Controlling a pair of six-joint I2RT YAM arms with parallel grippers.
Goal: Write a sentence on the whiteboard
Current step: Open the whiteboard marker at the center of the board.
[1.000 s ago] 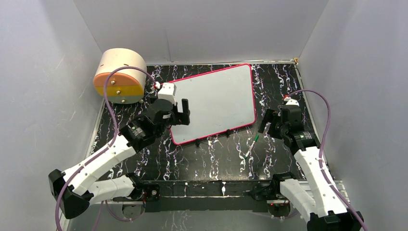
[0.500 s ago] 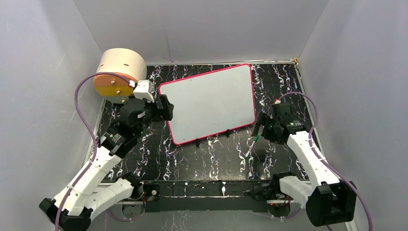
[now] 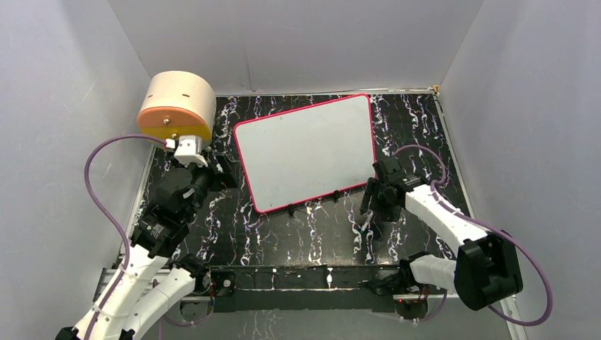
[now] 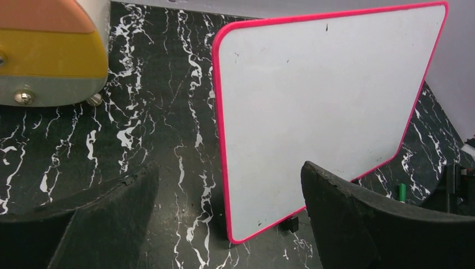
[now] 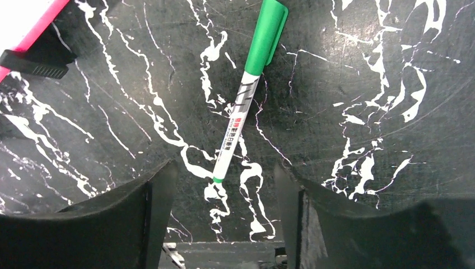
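Note:
The whiteboard (image 3: 305,152), white with a pink-red rim, lies tilted on the black marbled table; its face is blank, and no sentence shows on it. It also shows in the left wrist view (image 4: 319,95). A green-capped white pen (image 5: 246,95) lies on the table off the board's near right corner. My right gripper (image 3: 372,205) hovers over the pen, open, its jaws astride the pen's tail end (image 5: 224,168), not touching it. My left gripper (image 3: 216,173) is open and empty, left of the board's near left corner (image 4: 228,168).
A beige drum with an orange and yellow face (image 3: 177,106) stands at the back left, close behind my left wrist (image 4: 50,50). Small black clip feet (image 5: 33,64) stick out under the board's near edge. Grey walls enclose the table.
My left gripper has pulled back off the board's left edge toward the left. My right gripper has moved left and down over the pen. Board and pen have not moved.

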